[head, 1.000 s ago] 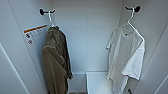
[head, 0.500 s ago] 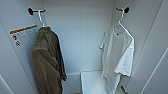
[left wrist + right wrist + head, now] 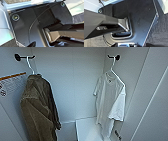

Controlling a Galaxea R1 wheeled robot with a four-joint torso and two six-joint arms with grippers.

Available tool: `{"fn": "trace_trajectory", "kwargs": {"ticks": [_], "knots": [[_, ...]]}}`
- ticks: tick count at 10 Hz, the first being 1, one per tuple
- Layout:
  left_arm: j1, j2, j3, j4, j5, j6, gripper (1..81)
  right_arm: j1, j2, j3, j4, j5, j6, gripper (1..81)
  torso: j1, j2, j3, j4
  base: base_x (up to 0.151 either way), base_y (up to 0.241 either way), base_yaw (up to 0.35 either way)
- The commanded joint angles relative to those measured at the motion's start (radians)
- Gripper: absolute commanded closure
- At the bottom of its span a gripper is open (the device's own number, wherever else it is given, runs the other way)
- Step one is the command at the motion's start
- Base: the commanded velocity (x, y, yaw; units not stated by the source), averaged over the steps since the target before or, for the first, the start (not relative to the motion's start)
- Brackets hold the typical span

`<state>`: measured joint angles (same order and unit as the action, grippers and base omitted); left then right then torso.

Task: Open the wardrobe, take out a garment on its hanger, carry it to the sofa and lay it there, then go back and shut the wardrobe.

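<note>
The wardrobe (image 3: pixel 72 84) is shown open from the head view, its white interior exposed. Two garments are counted inside, each on its own hanger, and two dark wall pegs are counted, one per hanger. The garment (image 3: pixel 110 102) of the task, a white short-sleeved T-shirt, is hung near the right wall of the wardrobe, well apart from the olive-brown jacket (image 3: pixel 38 109) hung near the left wall. The hanger (image 3: pixel 113 68) carrying the T-shirt is seen as a slim white hook rising from the collar to the right peg (image 3: pixel 117 57); one of its sloping shoulders shows bare. A second white hanger (image 3: pixel 29 65) is hooked over the left peg (image 3: pixel 18 57). One printed label (image 3: pixel 11 83) with an orange band is fixed to the left wall. The T-shirt is judged light, thin and limp, so that it would sag and slip if gripped by the cloth alone; the stiff hanger is judged the better place to be taken hold of, at the neck just below the hook, where it can be lifted clear of the peg. The hook is judged thin and liable to twist in a loose grip. Whether the jaws of either gripper are spread or pressed together cannot be told from the wrist views.
</note>
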<state>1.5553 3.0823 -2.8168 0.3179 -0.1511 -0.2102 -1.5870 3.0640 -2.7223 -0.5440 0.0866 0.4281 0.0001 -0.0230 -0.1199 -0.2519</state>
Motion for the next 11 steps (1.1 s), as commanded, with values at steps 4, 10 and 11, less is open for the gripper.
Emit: {"fn": "trace_trajectory", "kwargs": {"ticks": [4,10,11], "knots": [[-0.172,-0.051,0.053,0.015,0.079,0.003,1.0,0.049,0.008,0.007,-0.007,-0.038,0.003,1.0,0.0,0.0,0.0,0.0,0.0,0.0,0.0],[-0.444,-0.103,0.17,0.02,0.177,0.003,1.0,0.063,0.008,0.006,-0.013,-0.038,-0.006,1.0,0.0,0.0,0.0,0.0,0.0,0.0,0.0],[-0.485,-0.114,0.204,0.02,0.215,0.002,1.0,0.064,0.009,0.006,-0.013,-0.038,-0.008,1.0,0.0,0.0,0.0,0.0,0.0,0.0,0.0]]}}
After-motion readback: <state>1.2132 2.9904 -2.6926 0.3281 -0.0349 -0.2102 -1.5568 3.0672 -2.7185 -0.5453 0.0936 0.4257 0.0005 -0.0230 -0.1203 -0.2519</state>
